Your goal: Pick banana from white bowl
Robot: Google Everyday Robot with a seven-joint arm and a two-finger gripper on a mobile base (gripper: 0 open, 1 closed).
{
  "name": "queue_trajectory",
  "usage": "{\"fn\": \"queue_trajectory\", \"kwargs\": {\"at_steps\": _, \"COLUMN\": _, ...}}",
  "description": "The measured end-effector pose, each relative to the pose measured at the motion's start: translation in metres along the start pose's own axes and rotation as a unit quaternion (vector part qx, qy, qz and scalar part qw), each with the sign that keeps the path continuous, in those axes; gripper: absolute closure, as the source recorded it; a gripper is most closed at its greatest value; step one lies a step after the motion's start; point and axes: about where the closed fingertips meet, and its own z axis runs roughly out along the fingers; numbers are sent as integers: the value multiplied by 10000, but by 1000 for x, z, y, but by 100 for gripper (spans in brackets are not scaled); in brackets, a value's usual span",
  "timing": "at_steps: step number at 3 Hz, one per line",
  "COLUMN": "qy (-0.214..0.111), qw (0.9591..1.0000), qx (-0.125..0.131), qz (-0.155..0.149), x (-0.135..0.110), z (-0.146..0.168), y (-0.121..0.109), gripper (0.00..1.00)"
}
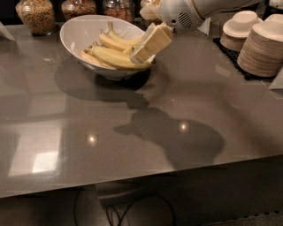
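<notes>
The white bowl (75,27) is large, glossy and deep, and stands at the back left of the grey table. Several yellow bananas (116,58) lie in it, heaped towards its right side. My gripper (138,55) reaches in from the upper right on a white arm (185,13). It slants down and to the left over the bowl's right rim, with its tip just above or at the bananas. I cannot tell whether it touches them. Its shadow falls on the table in front of the bowl.
Glass jars of grains (36,15) stand in a row behind the bowl. Stacks of pale paper bowls (263,48) sit on a black mat (229,54) at the back right. The table's front edge (141,176) runs across the bottom, with cables below.
</notes>
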Motion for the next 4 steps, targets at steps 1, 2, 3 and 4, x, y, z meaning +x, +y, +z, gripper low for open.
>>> {"fn": "queue_trajectory", "kwargs": {"at_steps": 1, "qy": -65, "qw": 9997, "qx": -214, "qz": 25, "x": 0, "z": 26, "y": -1, "gripper": 30}}
{"fn": "queue_trajectory", "kwargs": {"at_steps": 2, "qy": -43, "qw": 9991, "qx": -404, "qz": 135, "x": 7, "z": 46, "y": 2, "gripper": 30}}
{"fn": "queue_trajectory", "kwargs": {"at_steps": 3, "qy": 4, "qw": 9982, "qx": -547, "qz": 258, "x": 16, "z": 62, "y": 3, "gripper": 30}}
{"fn": "queue_trajectory", "kwargs": {"at_steps": 4, "qy": 47, "qw": 9972, "qx": -667, "qz": 350, "x": 23, "z": 76, "y": 4, "gripper": 33}}
